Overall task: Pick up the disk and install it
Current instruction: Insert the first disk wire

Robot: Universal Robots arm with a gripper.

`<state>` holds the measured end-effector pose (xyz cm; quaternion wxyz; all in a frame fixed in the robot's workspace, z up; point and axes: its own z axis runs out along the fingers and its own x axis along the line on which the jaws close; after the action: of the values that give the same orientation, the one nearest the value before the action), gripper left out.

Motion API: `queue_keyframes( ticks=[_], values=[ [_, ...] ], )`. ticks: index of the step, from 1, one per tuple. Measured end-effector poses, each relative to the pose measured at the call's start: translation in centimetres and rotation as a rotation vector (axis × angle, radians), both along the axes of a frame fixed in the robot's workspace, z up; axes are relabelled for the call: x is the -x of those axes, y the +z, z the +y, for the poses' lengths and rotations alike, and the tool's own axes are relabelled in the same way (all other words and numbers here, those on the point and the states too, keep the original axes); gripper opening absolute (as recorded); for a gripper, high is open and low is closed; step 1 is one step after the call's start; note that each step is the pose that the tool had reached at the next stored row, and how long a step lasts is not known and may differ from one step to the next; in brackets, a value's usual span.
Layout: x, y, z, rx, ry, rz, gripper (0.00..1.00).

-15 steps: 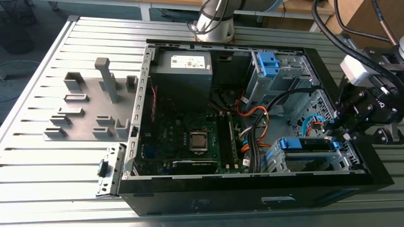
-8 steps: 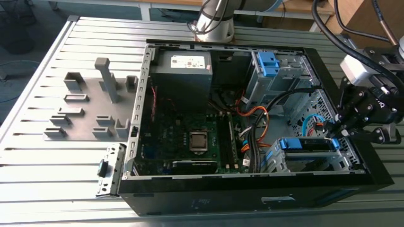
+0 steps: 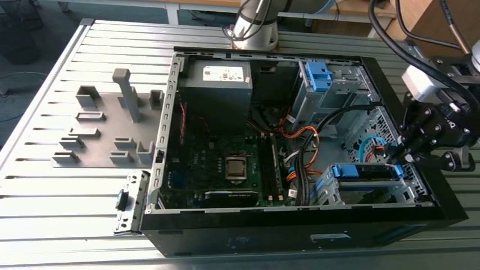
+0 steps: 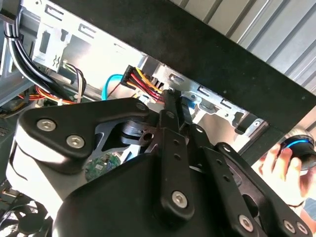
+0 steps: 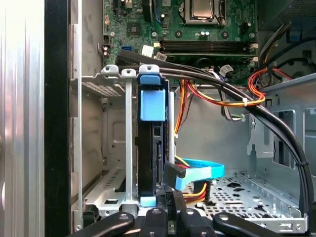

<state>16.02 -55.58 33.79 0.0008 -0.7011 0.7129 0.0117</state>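
Fingers (image 4: 170,128) drawn together, with no gap visible between them, reach into an open computer case (image 4: 232,64) in the second wrist view. Their tips are touching or just beside a power plug (image 4: 136,78) trailing red, yellow and black wires; whether they pinch anything cannot be told. This view adds a person's hand (image 4: 276,160) outside the case wall, holding a dark device with a blue ring.

In the first wrist view, the disk (image 5: 150,148) stands on edge in a slot of the grey drive cage (image 5: 106,113). Its blue bracket tab (image 5: 152,103) is at the far end and the fingers are at its near end. A blue cable (image 5: 200,173) with a black plug lies just beside the disk, and wire bundles cross in front of the motherboard (image 5: 197,29). This view adds the slot itself: the disk looks seated, though its near end is partly hidden.

The exterior view places the gripper (image 3: 399,157) over the cage at the case's corner on the exterior view's right, with the disk (image 3: 363,171) beneath. It adds the slatted metal worktop (image 3: 45,197) and a grey fixture block (image 3: 105,135), well apart on the exterior view's left.

The likely hazards are that the fingers snag the loose wires crowding the cage, or that a plug pressed at a tilt jams against the disk's connector. The hand near the case wall is also at risk.
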Motion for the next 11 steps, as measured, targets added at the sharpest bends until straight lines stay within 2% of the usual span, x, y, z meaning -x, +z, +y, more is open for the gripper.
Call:
queue_keyframes(
  ticks=[5,9,11],
  values=[
    [1.46,0.00,0.01,-0.0001,0.000,-0.0001,0.16],
    [1.53,0.00,-0.03,-0.0001,0.000,-0.0001,0.16],
    [1.53,-0.01,-0.20,-0.0003,0.000,-0.0001,0.16]
  ],
)
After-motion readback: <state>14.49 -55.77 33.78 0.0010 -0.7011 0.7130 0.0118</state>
